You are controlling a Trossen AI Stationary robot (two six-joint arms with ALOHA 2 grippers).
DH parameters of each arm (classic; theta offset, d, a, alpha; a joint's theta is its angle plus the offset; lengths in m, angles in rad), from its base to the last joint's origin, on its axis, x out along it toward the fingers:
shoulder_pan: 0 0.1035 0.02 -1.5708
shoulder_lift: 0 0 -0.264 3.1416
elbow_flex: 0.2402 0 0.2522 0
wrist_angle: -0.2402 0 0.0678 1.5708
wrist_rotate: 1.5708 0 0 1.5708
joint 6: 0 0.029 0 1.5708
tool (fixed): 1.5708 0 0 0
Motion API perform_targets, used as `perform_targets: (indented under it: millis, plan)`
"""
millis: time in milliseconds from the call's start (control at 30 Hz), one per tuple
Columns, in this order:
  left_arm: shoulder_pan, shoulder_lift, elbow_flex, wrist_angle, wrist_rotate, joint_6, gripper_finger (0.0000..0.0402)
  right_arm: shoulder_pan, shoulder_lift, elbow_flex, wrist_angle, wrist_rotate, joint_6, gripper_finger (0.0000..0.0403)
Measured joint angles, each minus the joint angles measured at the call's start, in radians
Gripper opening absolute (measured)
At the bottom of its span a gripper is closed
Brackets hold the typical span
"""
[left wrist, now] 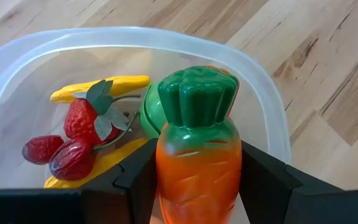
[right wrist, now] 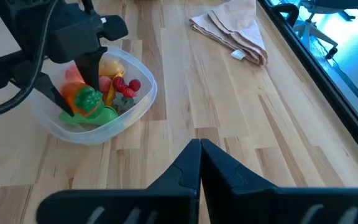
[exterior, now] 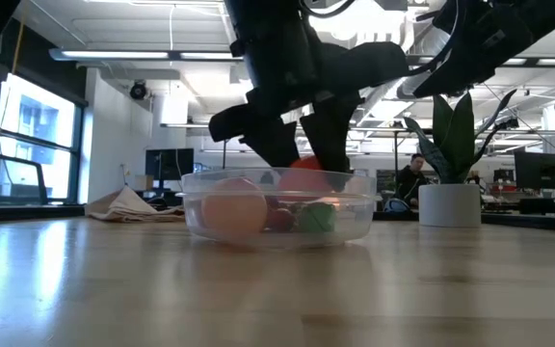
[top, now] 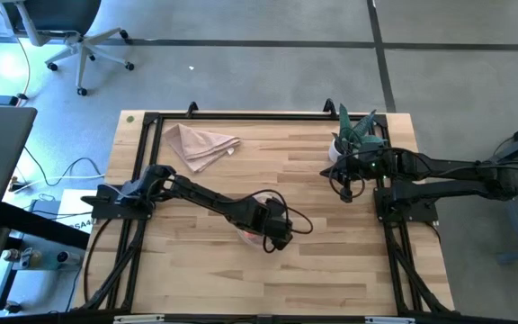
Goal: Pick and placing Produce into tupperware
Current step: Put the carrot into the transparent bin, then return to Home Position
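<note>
The clear round tupperware point(top: 252, 236) point(exterior: 355, 220) point(left wrist: 263, 81) point(right wrist: 143, 102) sits near the table's middle. In it lie yellow pieces point(left wrist: 104, 87), red-pink fruits point(left wrist: 67, 152), a green pepper point(right wrist: 104, 116) and a tan-pink piece point(exterior: 234, 212). My left gripper point(top: 272, 236) point(left wrist: 197, 193) reaches down into it, shut on the orange carrot point(left wrist: 197, 158) point(right wrist: 78, 99). My right gripper point(right wrist: 199, 155) is shut and holds nothing. It hovers over the table's right side, beside the potted plant. My left gripper pinches the carrot's orange body point(left wrist: 166, 168) between its two fingers point(left wrist: 135, 180), one on each side, coming from above and pointing down into the tupperware. The leafy green top point(left wrist: 197, 96) sticks out beyond the fingertips over the other pieces. Whether the carrot touches them, I cannot tell.
A beige cloth napkin point(top: 200, 144) point(right wrist: 235, 31) lies toward the far left corner. The green spiky plant in its white pot point(top: 356, 133) point(exterior: 449, 198) stands at the far right, close to the right arm. Bare wood stretches along the near side.
</note>
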Motion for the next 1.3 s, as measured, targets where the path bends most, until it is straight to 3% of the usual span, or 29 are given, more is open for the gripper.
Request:
perform_targets:
  millis: [367,767,1000,1300]
  plan:
    - [0.000,0.000,0.000,0.001,0.000,-0.004,0.0187,0.000,0.000,0.000,-0.003,0.000,0.000,0.0000]
    - [0.000,0.000,0.000,-0.027,-0.002,0.040,0.0267,0.000,0.000,0.000,-0.003,0.000,0.000,0.0000]
    - [0.000,-0.015,0.037,-0.078,-0.047,0.065,0.0262,0.000,0.000,0.000,-0.003,0.000,0.000,0.0000]
    - [0.000,-0.045,0.141,-0.264,-0.108,0.071,0.0262,0.000,0.000,0.000,-0.003,0.000,0.000,0.0000]
